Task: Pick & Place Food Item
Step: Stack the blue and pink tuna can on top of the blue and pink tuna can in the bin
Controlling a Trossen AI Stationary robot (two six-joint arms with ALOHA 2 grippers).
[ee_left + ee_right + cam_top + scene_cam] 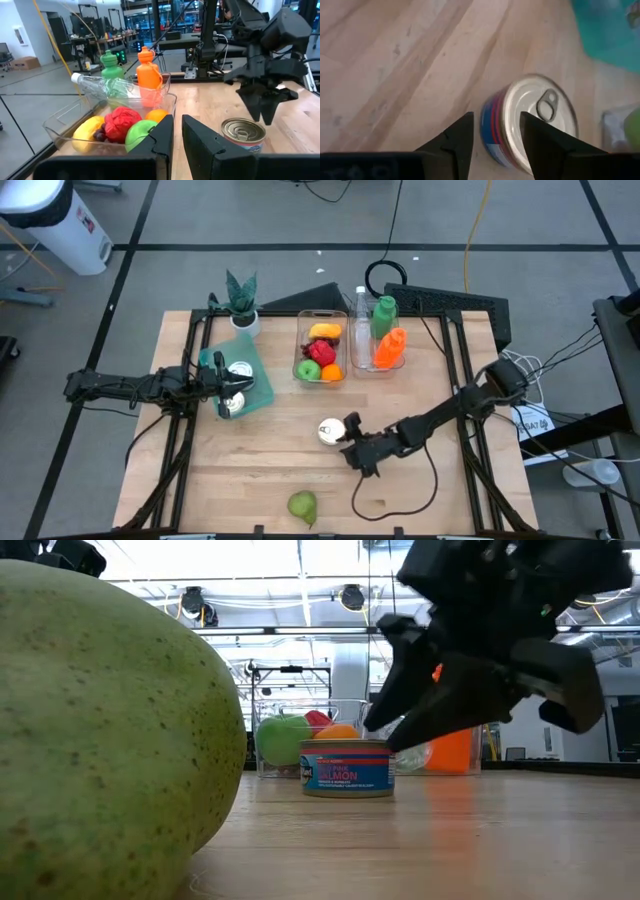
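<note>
Round silver salmon can with blue label standing at frame centre on wooden tabletop. Right claw hovering just beside, partly open, gripping nothing. Picking under way; placing outstanding.

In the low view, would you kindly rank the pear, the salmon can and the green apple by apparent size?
1. Pear, though it sits nearest the camera, which inflates it.
2. Salmon can.
3. Green apple, partly hidden behind the can.
</note>
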